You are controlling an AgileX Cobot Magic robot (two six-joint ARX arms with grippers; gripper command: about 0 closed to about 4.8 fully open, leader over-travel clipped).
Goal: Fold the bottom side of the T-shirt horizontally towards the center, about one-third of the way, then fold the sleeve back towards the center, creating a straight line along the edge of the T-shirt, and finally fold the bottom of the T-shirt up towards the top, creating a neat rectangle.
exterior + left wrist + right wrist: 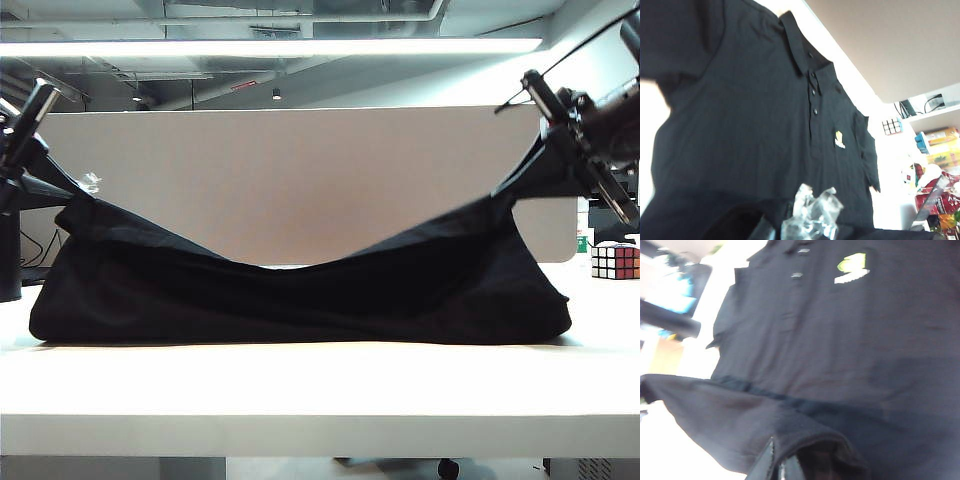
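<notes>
Worktop (320,395), white and broad, carried the T-shirt (300,295), a large black collared garment whose body lay flat beneath and between the two end effectors. Bottom of the T-shirt (290,262) was raised off the surface at both corners and sagged in a shallow curve between them, lowest midway. Left end effector (62,200) stood at the hem's left corner, jaws narrowed onto the cloth; in its wrist view the collar, buttoned placket and yellow chest logo (839,139) lay ahead of it, with crumpled clear plastic (810,212) close by. Right end effector (528,185) stood at the hem's opposite corner, likewise pinched shut on the fabric, which bunched over its fingers (777,462) in the wrist view; the flat shirt front lay beyond it. Grey partition panel (300,180) rose behind both end effectors. Rubik's cube (614,260), small and multicoloured, rested on the worktop just outside the right end effector.
</notes>
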